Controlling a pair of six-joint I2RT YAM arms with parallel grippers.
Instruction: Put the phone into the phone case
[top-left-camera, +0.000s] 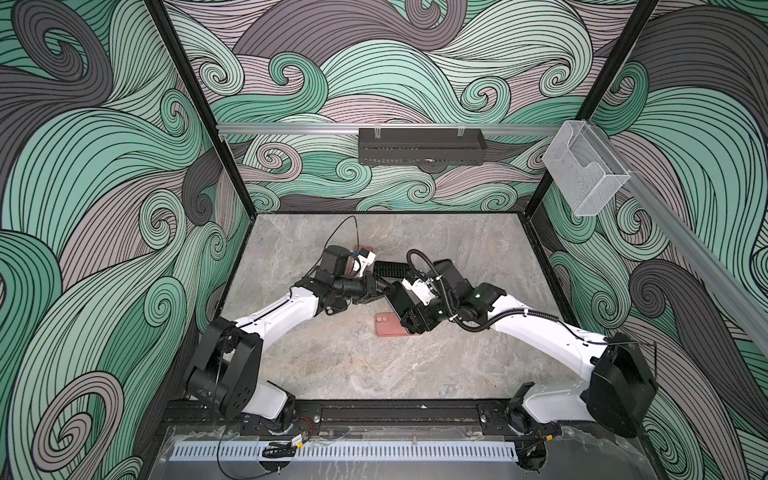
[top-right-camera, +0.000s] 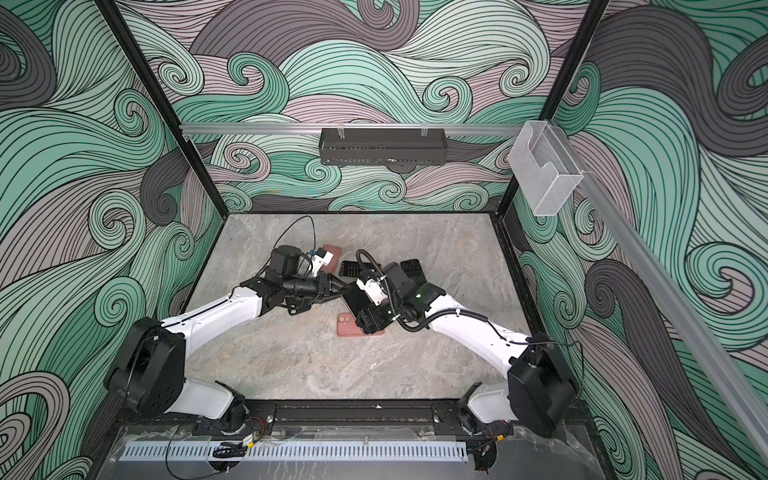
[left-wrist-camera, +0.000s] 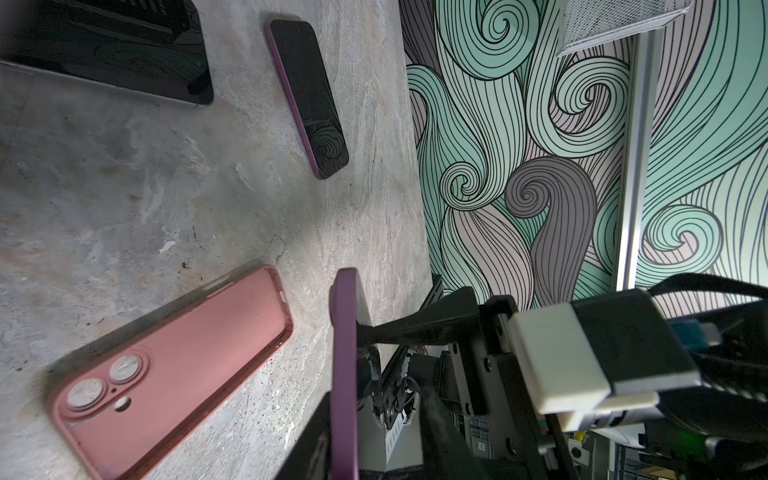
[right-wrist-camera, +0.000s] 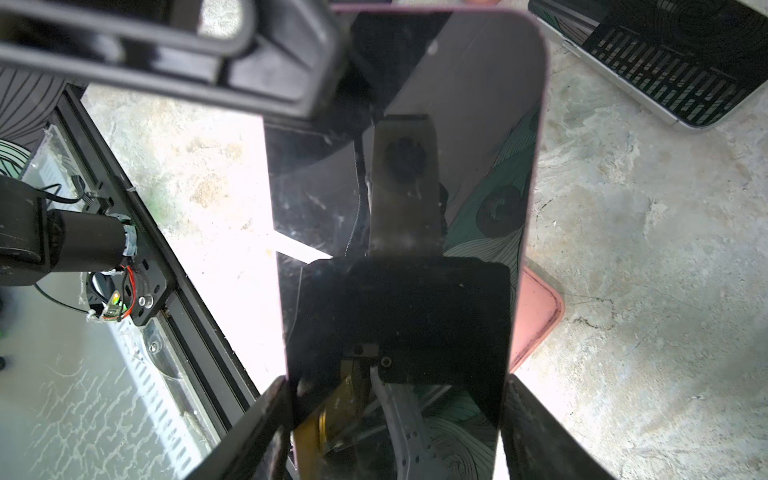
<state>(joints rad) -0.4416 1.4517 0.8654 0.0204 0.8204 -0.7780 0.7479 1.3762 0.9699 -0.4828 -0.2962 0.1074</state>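
Observation:
My right gripper (right-wrist-camera: 395, 424) is shut on the long sides of a purple-edged phone (right-wrist-camera: 407, 187) with a dark screen and holds it tilted above the table. Both top views show the phone (top-left-camera: 400, 300) (top-right-camera: 356, 296) in the middle. Under its lower end lies the pink phone case (top-left-camera: 388, 329) (top-right-camera: 348, 330) (left-wrist-camera: 174, 365), open side up; one corner of the case (right-wrist-camera: 536, 307) shows beside the phone. My left gripper (left-wrist-camera: 378, 436) (top-left-camera: 384, 289) straddles the phone's upper end, seen edge-on (left-wrist-camera: 344, 374), jaws partly closed, with a gap still on one side.
A second purple phone (left-wrist-camera: 309, 99) and a dark silver-edged device (left-wrist-camera: 124, 45) (right-wrist-camera: 665, 62) lie flat further back. Another pink case (top-right-camera: 332, 251) lies behind the left wrist. A black shelf (top-left-camera: 422, 145) and a white wire-mesh bin (top-left-camera: 586, 170) hang on the walls.

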